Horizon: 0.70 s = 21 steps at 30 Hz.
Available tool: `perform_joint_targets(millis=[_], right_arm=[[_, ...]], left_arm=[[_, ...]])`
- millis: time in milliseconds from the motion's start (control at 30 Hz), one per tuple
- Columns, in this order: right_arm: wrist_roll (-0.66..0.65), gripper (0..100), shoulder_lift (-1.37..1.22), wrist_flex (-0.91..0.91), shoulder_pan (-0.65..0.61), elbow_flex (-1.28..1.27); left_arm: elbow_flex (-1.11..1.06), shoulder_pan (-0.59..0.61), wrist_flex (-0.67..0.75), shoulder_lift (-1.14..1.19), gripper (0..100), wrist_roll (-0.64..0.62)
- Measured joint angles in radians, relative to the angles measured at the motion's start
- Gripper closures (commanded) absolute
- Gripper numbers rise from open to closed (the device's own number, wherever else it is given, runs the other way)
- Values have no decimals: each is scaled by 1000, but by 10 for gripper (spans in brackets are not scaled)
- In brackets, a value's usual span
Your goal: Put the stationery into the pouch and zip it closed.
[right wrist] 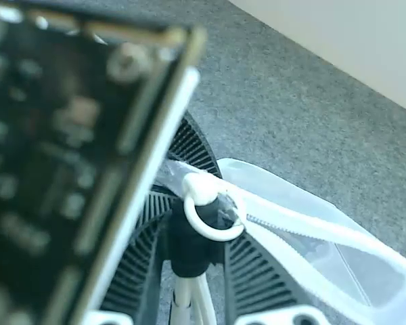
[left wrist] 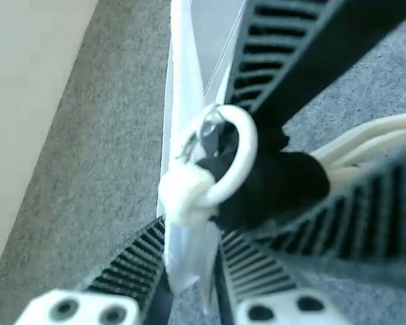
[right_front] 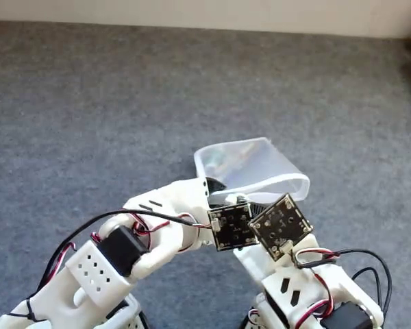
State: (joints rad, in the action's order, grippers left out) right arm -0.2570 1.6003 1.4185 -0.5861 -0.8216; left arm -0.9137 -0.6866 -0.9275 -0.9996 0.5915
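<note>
Nearest, along the lower edge of the high view: left arm [right_front: 133, 250] from the lower left and right arm [right_front: 308, 281] from the lower right, leaning together at centre. Camera boards [right_front: 233, 226] corner to corner there, covering both sets of fingers from above.

Just past them, at centre frame: pouch [right_front: 253, 168], translucent white, rim toward the arms. Contents a blur through the wall, not identifiable.

From the left wrist: left gripper [left wrist: 186, 254] narrow, ribbed fingers pinching the pouch [left wrist: 183, 81] edge low in the frame. Right gripper [left wrist: 257, 179] in from the upper right, closed around the dark tab of the zipper pull [left wrist: 227, 159], white ring toward the lens.

From the right wrist: right gripper [right wrist: 193, 233] snug on the same zipper pull [right wrist: 213, 210] at lower centre. Pouch [right wrist: 325, 244] off to the lower right, zipper teeth along one white band, a second band spreading away from it, mouth parted there. Upper left blocked by the other arm's camera board [right wrist: 68, 135], with one ribbed finger of the left gripper just behind the ring.

Crowded at the pull: four fingers, ring and pouch edge touching or just beside one another. Room to move farther out: grey carpet [right_front: 89, 103] left, right and beyond the pouch, up to the pale wall [right_front: 192, 10] along the top edge.
</note>
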Motion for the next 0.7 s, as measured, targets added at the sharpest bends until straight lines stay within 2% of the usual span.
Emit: perform_joint_targets(millis=[167, 333, 533, 700], right_arm=[[0, 994, 0, 0, 2, 0], [0, 994, 0, 0, 3, 0], [0, 994, -11, -43, 5, 0], [0, 994, -11, -75, 92, 0]], left_arm=[[0, 0, 0, 0, 993, -74], [0, 6, 0, 0, 993, -86], [0, 72, 0, -2, 994, -87], [2, 106, -3, -3, 994, -137]])
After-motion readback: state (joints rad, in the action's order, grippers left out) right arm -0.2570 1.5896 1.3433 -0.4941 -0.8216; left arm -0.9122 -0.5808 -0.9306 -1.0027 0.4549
